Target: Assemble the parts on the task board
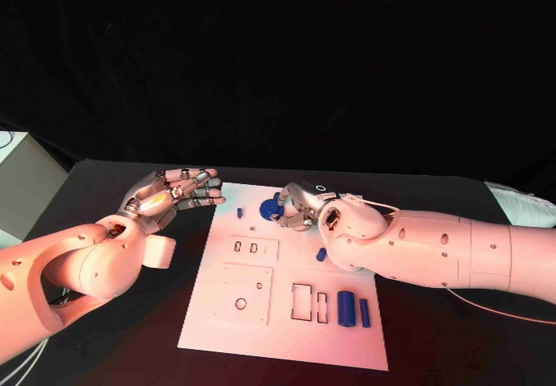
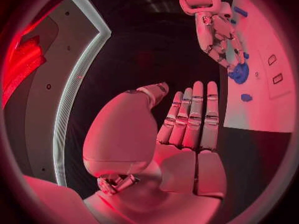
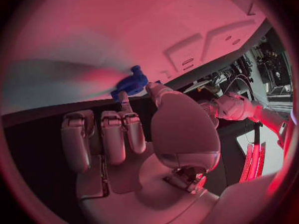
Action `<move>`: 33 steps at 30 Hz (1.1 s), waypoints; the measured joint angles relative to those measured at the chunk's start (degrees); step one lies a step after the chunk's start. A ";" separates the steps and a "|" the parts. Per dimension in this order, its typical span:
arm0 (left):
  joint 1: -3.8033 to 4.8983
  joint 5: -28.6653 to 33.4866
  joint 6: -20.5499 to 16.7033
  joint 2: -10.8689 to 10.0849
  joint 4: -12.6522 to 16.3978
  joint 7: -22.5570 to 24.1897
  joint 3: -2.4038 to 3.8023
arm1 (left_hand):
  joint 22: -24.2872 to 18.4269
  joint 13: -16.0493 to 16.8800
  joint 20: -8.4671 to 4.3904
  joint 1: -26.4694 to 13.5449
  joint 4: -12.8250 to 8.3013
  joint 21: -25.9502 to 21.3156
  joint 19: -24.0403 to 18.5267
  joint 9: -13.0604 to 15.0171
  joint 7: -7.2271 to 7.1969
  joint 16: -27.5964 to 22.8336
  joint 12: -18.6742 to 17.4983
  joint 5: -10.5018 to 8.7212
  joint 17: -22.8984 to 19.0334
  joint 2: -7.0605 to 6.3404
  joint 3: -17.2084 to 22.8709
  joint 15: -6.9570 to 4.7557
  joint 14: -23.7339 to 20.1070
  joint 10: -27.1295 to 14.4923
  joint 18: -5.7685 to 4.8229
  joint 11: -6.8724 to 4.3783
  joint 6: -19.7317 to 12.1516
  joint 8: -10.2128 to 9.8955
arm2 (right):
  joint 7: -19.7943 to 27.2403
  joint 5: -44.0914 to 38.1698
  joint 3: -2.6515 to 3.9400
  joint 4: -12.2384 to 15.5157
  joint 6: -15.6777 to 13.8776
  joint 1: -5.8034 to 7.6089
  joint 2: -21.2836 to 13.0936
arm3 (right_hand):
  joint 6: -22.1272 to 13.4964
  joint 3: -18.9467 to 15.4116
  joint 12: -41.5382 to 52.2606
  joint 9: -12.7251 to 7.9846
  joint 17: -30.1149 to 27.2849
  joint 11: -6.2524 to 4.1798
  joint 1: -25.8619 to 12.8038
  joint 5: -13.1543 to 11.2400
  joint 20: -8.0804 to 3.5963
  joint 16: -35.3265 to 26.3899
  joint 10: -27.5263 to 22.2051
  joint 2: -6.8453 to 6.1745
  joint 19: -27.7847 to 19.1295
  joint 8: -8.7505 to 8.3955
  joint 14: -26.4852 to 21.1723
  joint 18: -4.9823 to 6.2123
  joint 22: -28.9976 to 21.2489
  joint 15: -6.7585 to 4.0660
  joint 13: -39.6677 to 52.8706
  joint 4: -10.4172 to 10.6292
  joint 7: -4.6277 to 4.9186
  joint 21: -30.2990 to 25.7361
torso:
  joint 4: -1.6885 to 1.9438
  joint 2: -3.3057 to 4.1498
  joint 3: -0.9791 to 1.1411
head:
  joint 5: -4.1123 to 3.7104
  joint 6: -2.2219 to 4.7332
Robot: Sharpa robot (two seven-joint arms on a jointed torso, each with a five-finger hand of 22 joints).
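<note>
A black bench (image 1: 104,338) stands before a black backdrop (image 1: 278,72) that rises behind its far edge. Off the bench's left edge stands a pale cabinet (image 1: 23,185). Past its right edge lies something pale and ridged (image 1: 521,205), too small to tell. Reddish light falls across the bench.

One task board (image 1: 267,330), several blue parts (image 1: 346,308), two hands (image 1: 176,193).
</note>
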 measured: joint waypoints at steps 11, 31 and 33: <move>-0.03 0.00 0.00 -0.01 -0.27 -0.02 -0.01 | 0.00 0.00 0.00 0.00 0.00 0.00 0.00 0.00 0.00 0.00 0.00 0.00 -0.01 0.00 0.00 0.00 0.00 0.00 0.00 0.00 0.00 0.00 | 2.32 6.51 0.31 3.63 -3.17 0.70 -5.01 | 0.01 1.12 0.00 0.07 -0.01 0.00 0.01 0.97 0.00 0.00 0.00 0.01 0.00 0.01 0.00 0.00 -0.01 0.00 -0.01 -0.32 0.01 0.00 | -0.44 -0.09 0.20 | 0.08 0.62; -0.17 0.00 0.06 0.39 -1.02 -0.02 -0.07 | -0.05 0.00 0.00 0.00 -0.17 0.00 0.00 0.01 0.00 0.00 -0.30 0.00 0.10 0.00 0.17 0.21 -0.21 0.00 0.00 0.00 0.00 0.00 | 15.81 22.81 0.73 4.76 -5.16 2.18 -16.89 | 1.56 4.82 -0.97 0.67 -0.01 -0.01 12.68 -9.48 -0.01 0.00 0.00 -3.78 0.00 0.00 0.00 0.00 0.03 0.00 -0.02 -8.93 0.08 -2.27 | -1.21 -0.17 0.72 | -0.04 1.27; -0.18 0.00 0.10 0.41 -1.03 -0.02 -0.08 | -0.05 0.00 0.00 0.00 -0.24 0.00 0.00 0.01 0.00 0.00 -0.35 0.00 0.10 0.00 0.24 0.21 -0.20 0.00 0.00 0.00 0.00 0.00 | 17.41 23.08 0.70 4.13 -4.75 2.19 -17.96 | 1.56 4.64 -0.97 0.63 -0.01 -0.01 13.00 -9.48 -0.01 0.00 0.00 -4.09 0.00 0.00 0.00 0.00 0.02 0.00 -0.02 -9.11 0.09 -2.27 | -1.19 -0.15 0.72 | -0.37 1.27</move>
